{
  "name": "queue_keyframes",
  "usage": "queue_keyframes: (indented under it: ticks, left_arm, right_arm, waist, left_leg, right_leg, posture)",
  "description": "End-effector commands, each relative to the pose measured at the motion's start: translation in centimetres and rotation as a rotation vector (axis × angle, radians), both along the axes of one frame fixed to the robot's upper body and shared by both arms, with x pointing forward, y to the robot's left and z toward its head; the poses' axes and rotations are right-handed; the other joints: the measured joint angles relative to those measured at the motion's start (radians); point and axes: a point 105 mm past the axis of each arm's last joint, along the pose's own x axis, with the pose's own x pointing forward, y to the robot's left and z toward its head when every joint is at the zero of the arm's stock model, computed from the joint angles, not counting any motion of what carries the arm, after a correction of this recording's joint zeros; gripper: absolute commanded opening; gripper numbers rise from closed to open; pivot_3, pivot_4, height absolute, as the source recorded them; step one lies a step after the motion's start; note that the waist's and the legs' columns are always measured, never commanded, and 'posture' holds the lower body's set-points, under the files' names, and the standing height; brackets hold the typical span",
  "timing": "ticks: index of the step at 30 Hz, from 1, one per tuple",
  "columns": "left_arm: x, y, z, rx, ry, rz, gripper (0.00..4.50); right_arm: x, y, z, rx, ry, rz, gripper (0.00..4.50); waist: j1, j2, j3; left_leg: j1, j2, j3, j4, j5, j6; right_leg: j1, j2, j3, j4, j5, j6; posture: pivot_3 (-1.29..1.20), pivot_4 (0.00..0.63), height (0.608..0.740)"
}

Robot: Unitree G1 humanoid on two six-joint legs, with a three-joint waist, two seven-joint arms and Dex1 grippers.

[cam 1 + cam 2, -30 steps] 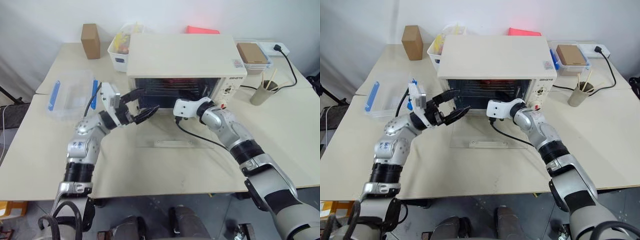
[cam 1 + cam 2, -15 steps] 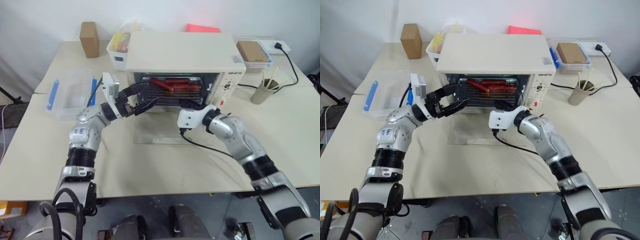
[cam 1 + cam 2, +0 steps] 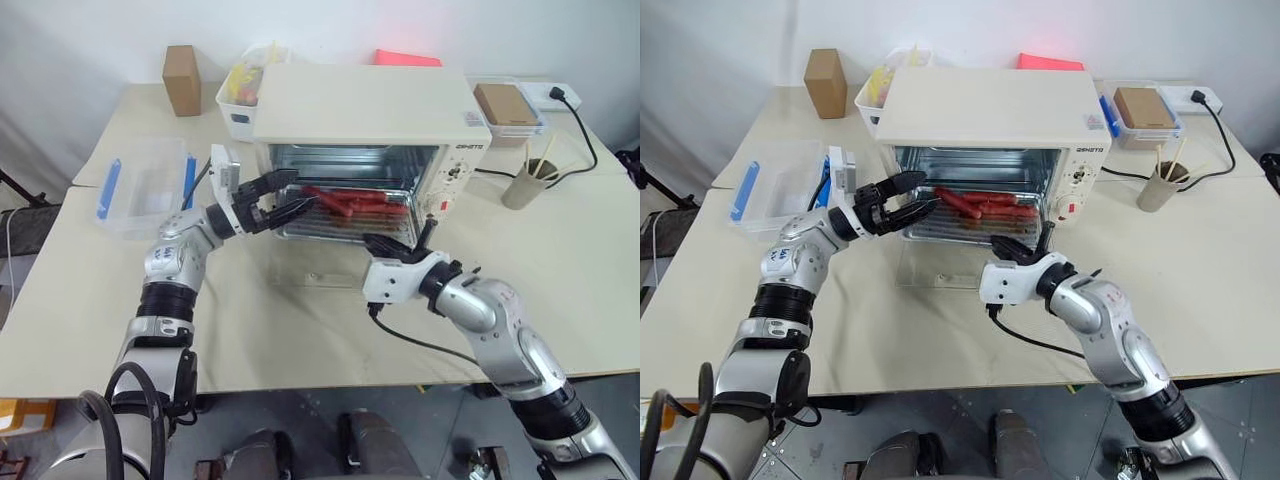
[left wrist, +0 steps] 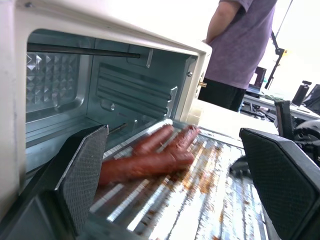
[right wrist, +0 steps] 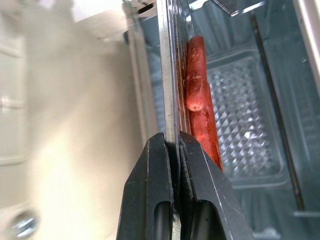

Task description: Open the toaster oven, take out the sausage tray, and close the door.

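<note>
One toaster oven stands at table centre with one sausage tray at its mouth. One cardboard box sits at eleven o'clock, one white bin beside it. One clear lidded box lies at nine o'clock. One cup stands at three o'clock.

A wide cream-coloured desk stands against a plain white wall; grey floor shows beneath its front edge.
</note>
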Motion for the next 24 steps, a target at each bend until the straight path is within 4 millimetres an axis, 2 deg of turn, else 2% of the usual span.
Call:
queue_keyframes:
  ticks: [1,8,10,13,14,16,18,24]
  left_arm:
    - [-0.6,2.2,1.2,-0.014,-0.028,0.015,4.50]
    - [-3.1,5.3,0.1,0.009,0.134,-0.019,4.50]
    - [-3.9,6.2,-0.1,-0.013,0.234,-0.039,4.50]
    - [-5.0,7.4,-1.8,0.001,0.551,-0.020,4.50]
    - [-6.0,7.4,-2.3,-0.003,0.695,-0.056,4.50]
    - [-7.3,7.1,-2.3,-0.031,0.852,-0.119,4.50]
    - [-7.5,6.8,-2.1,-0.069,0.914,-0.138,4.50]
    - [-6.3,6.1,-1.2,-0.200,0.959,-0.128,4.50]
  right_arm:
    - [-1.1,-0.1,1.5,-0.032,-0.093,0.014,0.00]
    - [-2.1,0.0,0.7,-0.054,-0.103,0.048,0.00]
    - [-2.2,0.0,0.6,-0.058,-0.115,0.057,0.00]
    - [-2.1,0.0,0.9,-0.067,-0.147,0.077,0.00]
    - [-2.0,0.3,1.2,-0.077,-0.176,0.093,0.00]
    - [-1.7,0.5,1.6,-0.080,-0.199,0.112,0.00]
    - [-1.4,0.7,1.6,-0.075,-0.201,0.122,0.00]
    - [-1.0,2.2,1.7,-0.079,-0.203,0.184,0.00]
  waist:
    - [-0.001,0.000,0.000]
    - [-0.002,0.000,0.000]
    - [0.000,-0.001,0.000]
    - [0.001,-0.001,0.001]
    - [0.000,-0.001,0.001]
    - [-0.001,-0.003,0.001]
    - [0.000,-0.003,0.002]
    - [0.008,-0.004,0.002]
  left_leg:
    - [0.000,0.000,0.000,0.000,0.000,0.000]
    - [0.000,0.001,0.000,0.000,0.000,0.000]
    - [0.000,0.000,-0.001,0.001,0.000,0.000]
    - [0.000,0.000,-0.001,0.002,0.000,0.000]
    - [0.000,0.000,-0.002,0.002,0.000,0.000]
    - [0.000,0.000,-0.002,0.002,0.000,0.000]
    - [0.000,0.000,-0.002,0.002,0.000,0.000]
    - [0.000,0.000,-0.003,0.005,0.000,0.000]
  right_leg:
    - [0.000,0.000,0.000,0.000,0.000,0.000]
    - [0.000,0.000,0.000,0.001,-0.001,-0.001]
    - [0.000,-0.001,0.000,0.001,-0.001,-0.001]
    - [0.001,-0.001,-0.001,0.001,-0.001,-0.001]
    - [0.001,-0.001,0.000,0.001,-0.001,-0.001]
    - [0.001,-0.001,0.000,0.002,-0.001,-0.002]
    - [0.001,-0.001,-0.001,0.002,-0.002,-0.002]
    - [0.001,-0.001,-0.001,0.005,-0.002,-0.002]
  posture:
    - [0.00,0.150,0.740]
    - [0.00,0.150,0.740]
    - [0.00,0.150,0.740]
    - [0.00,0.150,0.740]
    - [0.00,0.150,0.740]
    - [0.00,0.150,0.740]
    - [0.00,0.150,0.740]
    - [0.00,0.150,0.740]
